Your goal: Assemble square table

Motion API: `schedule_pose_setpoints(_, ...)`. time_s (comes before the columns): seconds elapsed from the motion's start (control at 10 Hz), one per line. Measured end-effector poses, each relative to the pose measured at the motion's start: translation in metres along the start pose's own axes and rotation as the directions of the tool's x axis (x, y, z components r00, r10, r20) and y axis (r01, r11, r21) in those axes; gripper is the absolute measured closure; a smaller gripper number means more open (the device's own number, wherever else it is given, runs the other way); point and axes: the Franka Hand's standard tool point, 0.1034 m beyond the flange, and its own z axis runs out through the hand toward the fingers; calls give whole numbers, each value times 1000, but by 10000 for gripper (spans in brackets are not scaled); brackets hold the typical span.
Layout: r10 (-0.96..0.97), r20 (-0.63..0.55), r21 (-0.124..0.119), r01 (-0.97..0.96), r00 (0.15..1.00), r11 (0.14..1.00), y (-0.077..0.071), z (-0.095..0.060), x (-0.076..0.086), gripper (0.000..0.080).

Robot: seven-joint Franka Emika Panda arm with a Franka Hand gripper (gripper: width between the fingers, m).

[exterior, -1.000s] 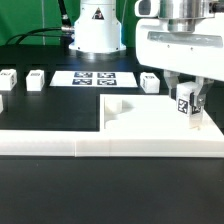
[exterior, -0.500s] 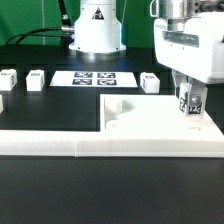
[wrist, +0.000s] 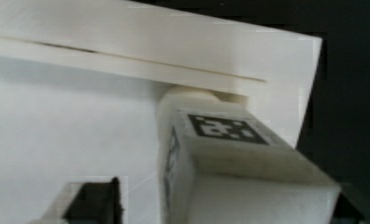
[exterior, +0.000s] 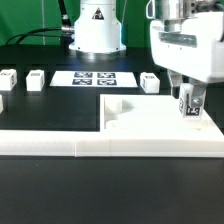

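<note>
The square tabletop [exterior: 150,115] is a thick white slab lying flat at the exterior view's right. My gripper [exterior: 188,106] is partly open around a short white tagged leg [exterior: 186,102] that stands upright at the slab's corner on the exterior view's right; its lower end is at the slab's surface. In the wrist view the leg [wrist: 226,135] shows its tag and runs down to the tabletop [wrist: 75,110] near the corner. One dark finger [wrist: 97,200] shows beside the leg. Another leg [exterior: 150,82] stands behind the slab. Two more legs [exterior: 10,78] [exterior: 36,79] stand at the left.
The marker board [exterior: 92,78] lies behind the slab, before the robot base [exterior: 95,30]. A long low white wall [exterior: 100,146] runs along the front. A further white block [exterior: 2,101] shows at the left edge.
The gripper has shifted slightly and turned about its axis with the leg, so the leg's tag faces more sideways. The leg sits at the same height at the slab's corner.
</note>
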Motion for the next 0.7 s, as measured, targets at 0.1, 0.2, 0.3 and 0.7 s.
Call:
schedule_pose_setpoints(0.1, -221, -9, -11, 221, 975, 975, 0, 1, -4, 192)
schedule_pose_setpoints(0.2, -365, -14, -18, 365, 931, 931, 0, 1, -6, 192)
schedule_pose_setpoints(0.3, -443, -13, -19, 442, 897, 897, 0, 1, -4, 156)
schedule_pose_setpoints(0.7, -775, 5, -68, 773, 632, 630, -4, 1, -6, 150)
